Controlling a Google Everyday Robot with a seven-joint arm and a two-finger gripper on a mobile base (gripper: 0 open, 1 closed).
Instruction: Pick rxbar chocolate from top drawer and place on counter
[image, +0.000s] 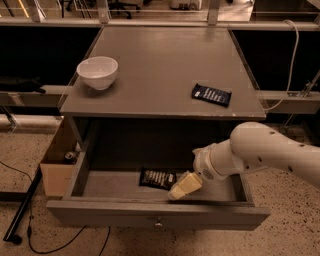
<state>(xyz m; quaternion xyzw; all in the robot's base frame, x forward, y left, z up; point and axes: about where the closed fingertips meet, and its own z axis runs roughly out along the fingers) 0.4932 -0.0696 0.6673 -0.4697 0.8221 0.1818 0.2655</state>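
The top drawer (150, 214) stands pulled open, its small knob on the front panel. The rxbar chocolate (157, 178), in a dark wrapper with pale lettering, lies flat on the drawer floor near the middle. My gripper (183, 186) reaches in from the right on a white arm and hangs just to the right of the bar, its cream fingertip almost at the bar's right end. The counter (155, 65) above is the flat grey top of the cabinet.
A white bowl (98, 72) sits at the counter's left. A navy-blue wrapped bar (211, 94) lies at its right front. A cardboard box (56, 162) with a can stands on the floor left of the cabinet. Cables trail on the floor.
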